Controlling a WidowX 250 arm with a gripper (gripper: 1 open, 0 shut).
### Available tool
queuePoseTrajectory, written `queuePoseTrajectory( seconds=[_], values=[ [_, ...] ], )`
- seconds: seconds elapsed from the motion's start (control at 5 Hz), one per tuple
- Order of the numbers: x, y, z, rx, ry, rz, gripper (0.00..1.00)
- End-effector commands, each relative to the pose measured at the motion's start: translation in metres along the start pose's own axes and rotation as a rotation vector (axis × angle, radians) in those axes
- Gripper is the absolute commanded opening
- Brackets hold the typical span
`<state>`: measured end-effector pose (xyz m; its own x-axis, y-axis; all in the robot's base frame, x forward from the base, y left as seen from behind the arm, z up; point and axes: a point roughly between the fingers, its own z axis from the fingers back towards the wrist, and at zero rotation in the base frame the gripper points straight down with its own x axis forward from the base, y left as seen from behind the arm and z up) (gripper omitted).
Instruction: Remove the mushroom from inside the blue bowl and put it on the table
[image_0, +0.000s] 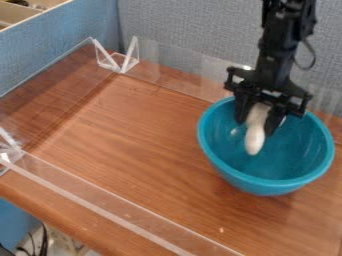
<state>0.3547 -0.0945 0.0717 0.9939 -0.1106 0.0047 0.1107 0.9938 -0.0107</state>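
Black arm reaching straight down from the top edge, over the blue bowl (266, 150). Gripper (257, 127) pointing downward, fingers clamped on the mushroom (253, 133), held above the bowl's inside.

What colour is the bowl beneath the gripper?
Glossy teal-blue; the blue bowl shows clearly in the only camera view.

Two small clear acrylic brackets (118, 55) stand upright at about eleven o'clock, side by side. Behind them, from twelve toward two o'clock, runs a grey-blue fabric partition (187, 30). At ten o'clock a pale wooden box (40, 35) shows its rim and one side.
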Motion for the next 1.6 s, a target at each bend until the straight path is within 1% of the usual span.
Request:
queuePoseTrajectory(
  seconds=[0.0, 0.2, 0.4, 0.6, 0.8, 1.0, 1.2, 1.4],
  values=[
    [-0.001, -0.011, 0.004, -0.009, -0.055, -0.011, 0.0],
    [-0.008, -0.008, 0.018, -0.01, -0.07, 0.005, 0.0],
    [-0.011, -0.002, 0.026, -0.013, -0.085, 0.001, 0.0],
    [-0.017, 0.012, 0.049, -0.017, -0.12, 0.014, 0.0],
    [-0.021, 0.056, 0.099, -0.005, -0.195, 0.097, 0.0],
    [-0.027, 0.106, 0.122, 0.021, -0.207, 0.212, 0.0],
    [-0.045, 0.154, 0.117, 0.049, -0.16, 0.253, 0.0],
    [-0.069, 0.189, 0.114, 0.061, -0.119, 0.263, 0.0]
  ],
)
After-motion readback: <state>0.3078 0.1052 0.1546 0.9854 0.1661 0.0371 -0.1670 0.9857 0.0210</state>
